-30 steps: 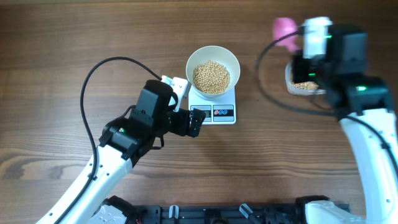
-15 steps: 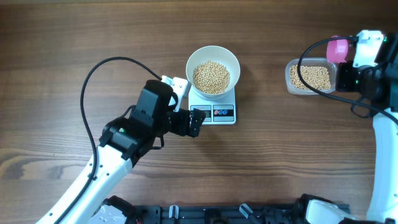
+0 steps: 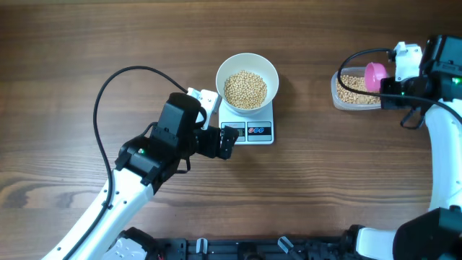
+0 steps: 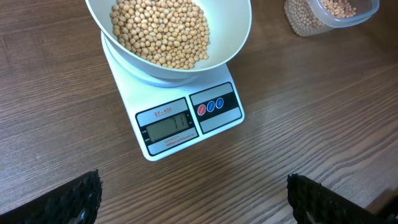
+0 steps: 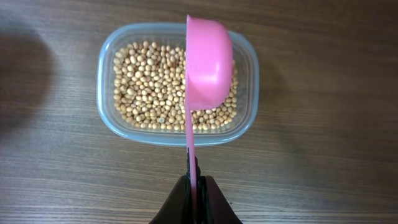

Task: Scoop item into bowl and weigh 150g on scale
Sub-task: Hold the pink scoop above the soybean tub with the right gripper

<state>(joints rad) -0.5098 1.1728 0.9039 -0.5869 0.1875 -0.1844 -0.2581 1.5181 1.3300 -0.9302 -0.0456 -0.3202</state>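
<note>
Pale-tan beans (image 3: 245,89) filled round white bowl (image 3: 223,71) on flat white scale (image 3: 247,132), centre, left gripper (image 4: 196,208) spread wide nearby, right gripper (image 5: 193,193) clamped pink plastic scoop (image 5: 208,62) above clear tub (image 5: 102,93), far right

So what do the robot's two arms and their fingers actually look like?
They match: the left arm and right arm have smooth white lower links, boxy black upper housings, and a thin black cable looping outside. A small green light glows on the left one. The left fingers are black with a knobbly texture; the right fingers are plain black.
</note>
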